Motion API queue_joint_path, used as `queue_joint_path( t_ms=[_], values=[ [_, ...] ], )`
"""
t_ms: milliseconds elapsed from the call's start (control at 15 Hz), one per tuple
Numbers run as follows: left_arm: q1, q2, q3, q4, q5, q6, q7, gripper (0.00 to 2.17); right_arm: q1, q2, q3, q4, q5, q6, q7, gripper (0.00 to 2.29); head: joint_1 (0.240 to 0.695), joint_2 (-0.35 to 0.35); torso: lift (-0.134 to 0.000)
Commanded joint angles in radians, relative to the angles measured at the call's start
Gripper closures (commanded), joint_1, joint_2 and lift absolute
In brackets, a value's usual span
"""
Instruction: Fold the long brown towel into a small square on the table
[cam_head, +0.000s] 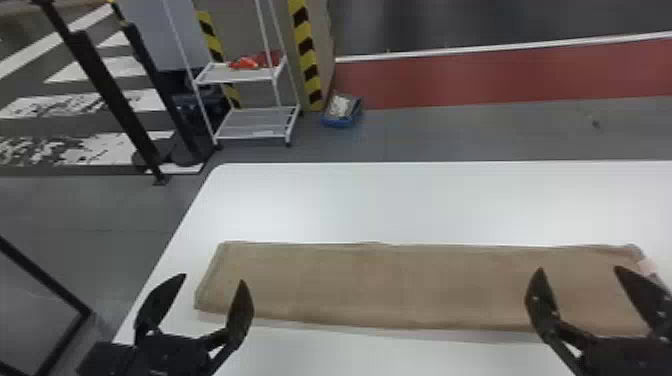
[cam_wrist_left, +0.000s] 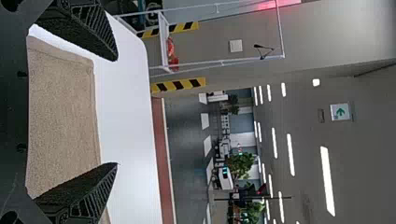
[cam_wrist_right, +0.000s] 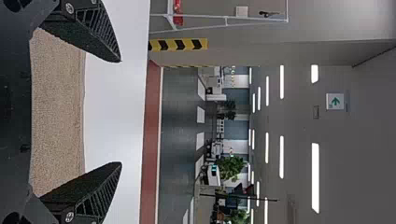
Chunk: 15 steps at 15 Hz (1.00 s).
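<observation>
Both sets of jaws gape wide, nothing in them! Left gripper (cam_head: 213, 278) waits near one end of the brown towel (cam_head: 390, 290), right gripper (cam_head: 579, 269) by the other, the towel lying flat between on the desk (cam_head: 425, 205). Danger here: jaws closing too high would miss; a shallow pinch could slip, skewing the fold.

Towel (cam_head: 390, 285) on table (cam_head: 400, 200), cart (cam_head: 255, 122) behind left
</observation>
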Motion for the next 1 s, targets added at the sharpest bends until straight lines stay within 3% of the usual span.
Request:
queue_joint_path(
  t_ms=[0,267,600,733,933],
  values=[
    [0.0,-0.003,0.0,0.002,0.0,0.0,0.0,0.08,0.0,0.002,0.0,0.0,0.0,0.0,0.0,0.1,0.695,0.221,-0.112],
    [0.0,-0.003,0.001,0.003,0.0,0.0,0.0,0.08,0.0,0.002,-0.001,0.005,0.0,-0.009,0.0,0.1,0.695,0.221,-0.112],
    [-0.009,-0.003,0.015,-0.005,-0.002,0.034,-0.012,0.07,-0.005,-0.006,-0.069,0.026,-0.061,-0.021,0.0,0.1,0.695,0.186,-0.112],
    [-0.052,-0.003,0.044,-0.017,0.0,0.147,-0.045,0.08,-0.003,-0.012,-0.071,0.031,-0.063,-0.025,0.0,0.1,0.695,0.173,-0.112],
    [-0.167,-0.003,0.15,-0.064,0.049,0.531,-0.176,0.08,-0.003,-0.02,-0.072,0.034,-0.069,-0.028,0.0,0.1,0.695,0.177,-0.112]
  ],
)
